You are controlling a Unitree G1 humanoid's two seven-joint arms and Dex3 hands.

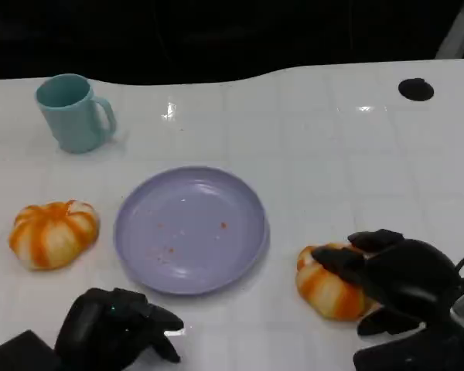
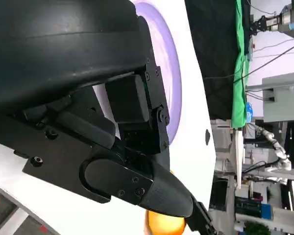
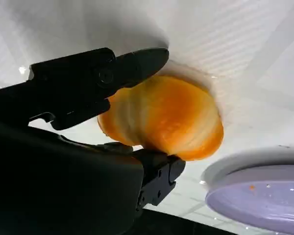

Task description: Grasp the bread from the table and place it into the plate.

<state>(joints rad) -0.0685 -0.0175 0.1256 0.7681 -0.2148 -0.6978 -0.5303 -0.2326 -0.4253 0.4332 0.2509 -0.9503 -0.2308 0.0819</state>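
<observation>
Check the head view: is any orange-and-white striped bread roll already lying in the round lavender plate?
No. The round lavender plate holds only crumbs; one orange-and-white striped bread roll lies left of it, another right, at the right hand.

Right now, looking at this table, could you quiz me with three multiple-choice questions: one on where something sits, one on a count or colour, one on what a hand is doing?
1. Where is the mug relative to the plate?
A. Far side, toward the robot's left
B. On the plate
C. Near edge, by the right hand

2. How many orange-striped breads are on the table?
A. One
B. Two
C. Three

3. What is the right hand doing?
A. Resting apart from everything
B. Holding the mug
C. Its fingers close around a bread

Answers: 1 A, the teal mug stands beyond the plate at the picture's upper left. 2 B, one bread lies left of the plate, the other right. 3 C, the right wrist view shows fingers on both sides of the bread.
</observation>
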